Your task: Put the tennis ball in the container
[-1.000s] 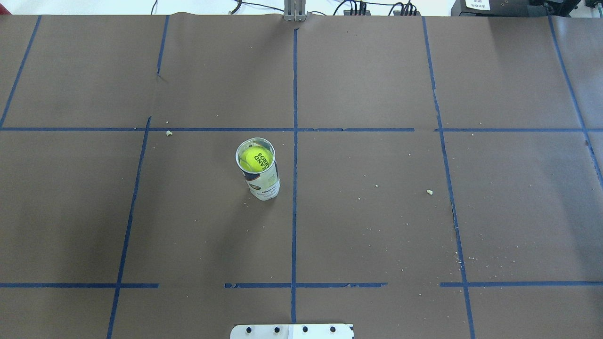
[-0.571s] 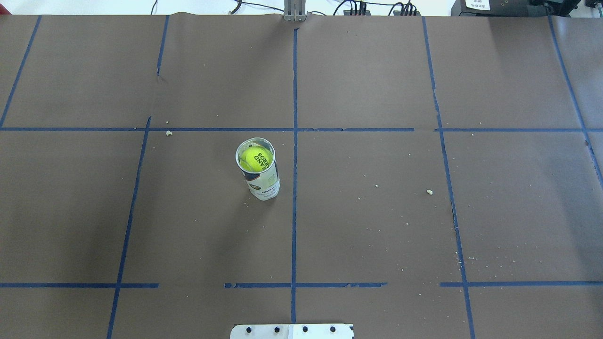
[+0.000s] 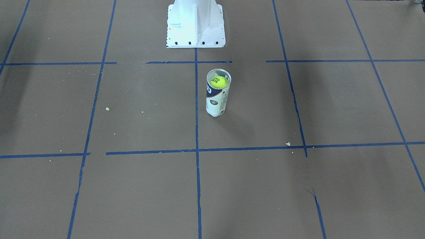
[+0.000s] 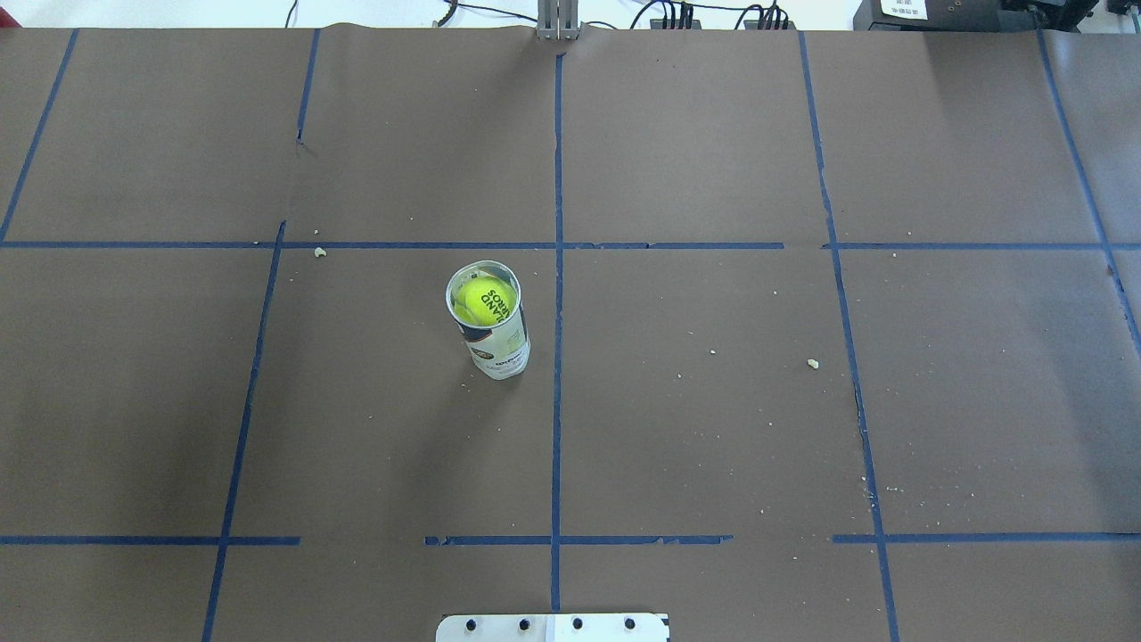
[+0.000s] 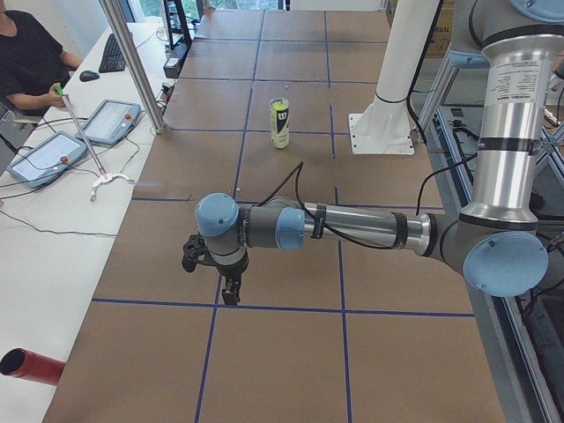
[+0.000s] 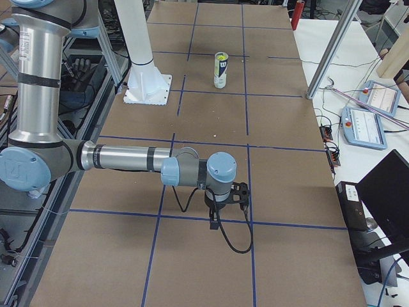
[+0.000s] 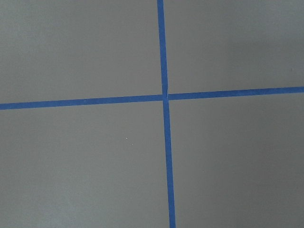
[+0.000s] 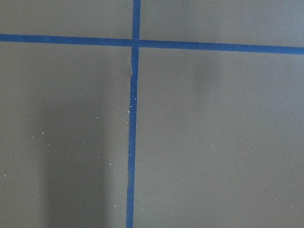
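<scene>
The container (image 4: 499,343) stands upright a little left of the table's middle: a clear tube with a white and navy label. The yellow-green tennis ball (image 4: 486,300) sits inside it near the open top, black lettering up. The tube (image 3: 215,103) and ball (image 3: 219,82) also show in the front-facing view. Only the side views show the grippers, both far from the tube and pointing down over the brown paper: the left gripper (image 5: 231,295) and the right gripper (image 6: 214,220). I cannot tell whether either is open or shut. Both wrist views show only paper and blue tape.
The white pedestal base (image 3: 195,26) stands at the robot's edge of the table. Blue tape lines cross the brown paper, with small crumbs scattered. A side desk with tablets (image 5: 110,119), a metal post (image 5: 132,62) and an operator lie beyond the far edge.
</scene>
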